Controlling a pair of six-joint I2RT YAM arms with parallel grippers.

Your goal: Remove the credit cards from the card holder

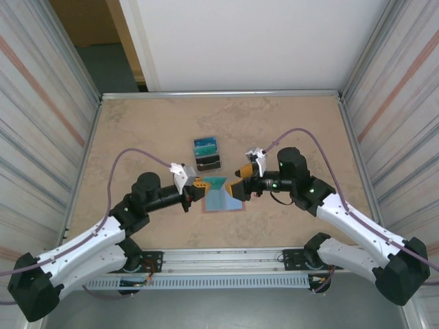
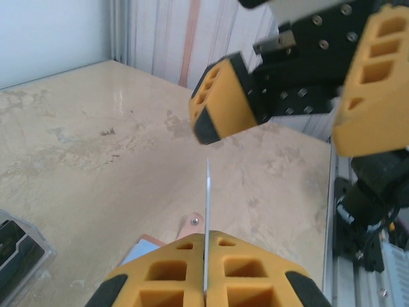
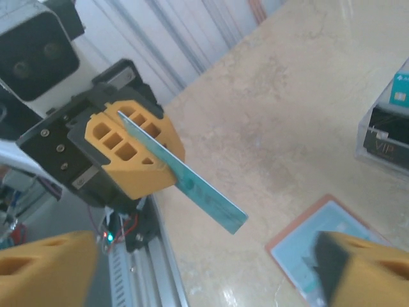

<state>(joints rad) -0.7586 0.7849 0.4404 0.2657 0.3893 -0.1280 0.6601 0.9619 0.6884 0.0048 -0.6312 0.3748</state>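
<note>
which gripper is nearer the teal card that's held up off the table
Left. The left gripper has its fingers shut on one end of the credit card; the right gripper stands open just past the card's free end, not touching it.

Your top camera looks down from above and behind the arm bases (image 1: 137,260) over the whole table (image 1: 137,123). Each wrist camera sits close, facing the other. Both see the credit card (image 3: 192,188) in the left gripper (image 3: 150,160).
</note>
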